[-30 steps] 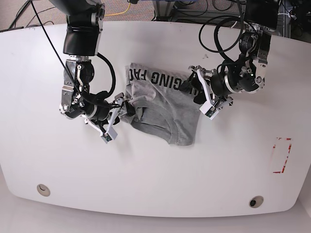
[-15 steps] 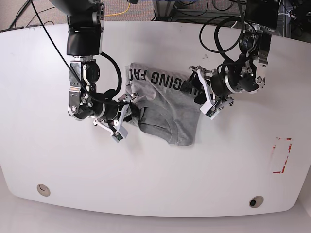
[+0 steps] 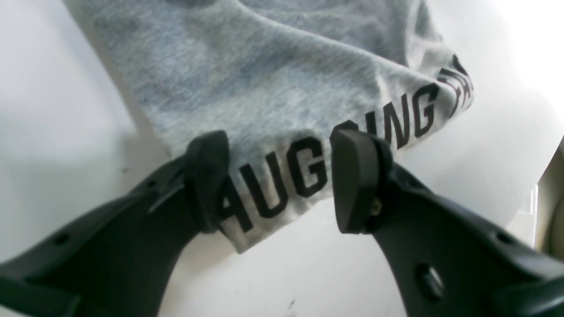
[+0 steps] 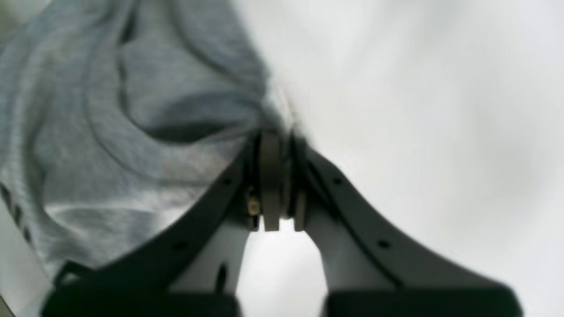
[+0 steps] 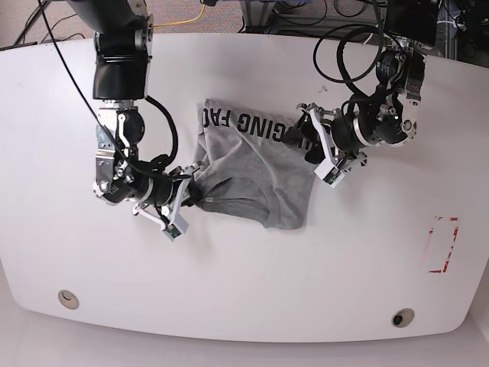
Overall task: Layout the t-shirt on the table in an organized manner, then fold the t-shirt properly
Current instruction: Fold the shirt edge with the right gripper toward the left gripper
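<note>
T-shirt (image 5: 256, 164), long axis along the lettering, bunched crosswise on table (image 5: 244, 290)

Lettering on the t-shirt (image 3: 273, 83) partly covered by the left fingers (image 3: 207, 176), first letter unreadable. Blurred cloth around the right fingers (image 4: 269, 176); amount pinched between them unclear. Tabletop (image 5: 244, 267) cropped at the base view's edges.
</note>
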Robot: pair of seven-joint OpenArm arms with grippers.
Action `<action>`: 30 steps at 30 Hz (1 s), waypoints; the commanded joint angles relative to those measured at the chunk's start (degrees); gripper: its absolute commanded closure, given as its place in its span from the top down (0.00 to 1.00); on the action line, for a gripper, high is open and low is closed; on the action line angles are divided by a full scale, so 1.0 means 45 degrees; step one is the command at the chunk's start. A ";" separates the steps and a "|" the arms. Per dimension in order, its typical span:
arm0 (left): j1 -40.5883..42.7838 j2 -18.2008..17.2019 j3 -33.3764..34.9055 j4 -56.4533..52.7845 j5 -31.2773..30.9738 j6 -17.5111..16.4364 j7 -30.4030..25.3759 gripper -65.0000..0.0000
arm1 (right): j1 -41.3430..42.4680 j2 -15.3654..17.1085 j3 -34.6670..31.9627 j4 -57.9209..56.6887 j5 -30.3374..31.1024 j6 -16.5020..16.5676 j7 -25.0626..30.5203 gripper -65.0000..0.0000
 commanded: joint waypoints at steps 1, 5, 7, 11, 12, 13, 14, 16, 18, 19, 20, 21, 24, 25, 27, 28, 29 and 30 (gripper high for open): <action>-0.0098 -0.0065 -0.0049 0.0177 -0.0216 -0.0024 -0.0289 0.53 | 0.0455 0.0179 -0.0028 0.0174 0.0136 0.0027 0.0225 0.00; -0.0098 -0.0065 -0.0049 0.0177 -0.0216 -0.0024 -0.0289 0.53 | 0.0611 0.0433 -0.0087 0.0174 0.0136 0.0027 0.0225 0.00; -0.0098 -0.0065 -0.0049 0.0177 -0.0216 -0.0024 -0.0289 0.53 | 0.0669 0.0473 -0.0087 0.0174 0.0136 0.0027 0.0225 0.00; -0.0078 -0.0065 -0.0049 0.0177 -0.0216 -0.0024 -0.0289 0.53 | 0.0689 0.0473 -0.0067 0.0174 0.0136 0.0027 0.0244 0.04; -0.0078 -0.0065 -0.0049 0.0177 -0.0216 -0.0024 -0.0289 0.53 | 0.0689 0.0473 -0.0067 0.0174 0.0136 0.0027 0.0244 0.04; -0.0078 -0.0065 -0.0049 0.0177 -0.0216 -0.0024 -0.0289 0.53 | 0.0689 0.0492 -0.0067 0.0174 0.0116 0.0027 0.0264 0.05; -0.0078 -0.0065 -0.0049 0.0177 -0.0216 -0.0024 -0.0289 0.53 | 0.0709 0.0512 -0.0067 0.0174 0.0097 0.0027 0.0264 0.05; -0.0078 -0.0065 -0.0049 0.0177 -0.0216 -0.0024 -0.0289 0.53 | 0.0865 0.0590 -0.0087 0.0174 -0.0079 0.0027 0.0264 0.05; -0.0078 -0.0085 -0.0049 0.0177 -0.0216 -0.0024 -0.0289 0.53 | 0.0943 0.0590 -0.0087 0.0174 -0.0235 0.0027 0.0264 0.05; -0.0039 -0.0085 -0.0049 0.0177 -0.0216 -0.0024 -0.0289 0.53 | 0.0943 0.0590 -0.0087 0.0174 -0.0352 0.0027 0.0264 0.05; 0.0020 -0.0085 -0.0049 0.0177 -0.0216 -0.0024 -0.0289 0.53 | 0.0962 0.0590 -0.0087 0.0174 -0.0431 0.0027 0.0283 0.05; 0.0059 -0.0085 -0.0049 0.0177 -0.0216 -0.0024 -0.0289 0.53 | 0.1041 0.0590 -0.0087 0.0174 -0.0489 0.0027 0.0283 0.05; 0.0098 -0.0085 -0.0049 0.0177 -0.0216 -0.0024 -0.0289 0.53 | 0.1197 0.0590 -0.0087 0.0174 -0.0567 0.0027 0.0283 0.04; 0.0098 -0.0085 -0.0049 0.0197 -0.0216 -0.0024 -0.0289 0.53 | 0.1197 0.0590 -0.0087 0.0174 -0.0587 0.0027 0.0283 0.04; 0.0098 -0.0085 -0.0049 0.0197 -0.0216 -0.0024 -0.0289 0.53 | 0.1314 0.0629 -0.0106 0.0174 -0.0587 0.0027 0.0283 0.04; 0.0117 -0.0085 -0.0049 0.0197 -0.0216 -0.0024 -0.0289 0.53 | 0.1353 0.0629 -0.0106 0.0174 -0.0587 0.0027 0.0283 0.04; 0.0117 -0.0085 -0.0049 0.0197 -0.0216 -0.0024 -0.0289 0.53 | 0.1373 0.0629 -0.0106 0.0174 -0.0587 0.0027 0.0283 0.04; 0.0156 -0.0085 -0.0049 0.0197 -0.0216 -0.0024 -0.0289 0.53 | 0.1412 0.0648 -0.0106 0.0174 -0.0587 0.0027 0.0283 0.04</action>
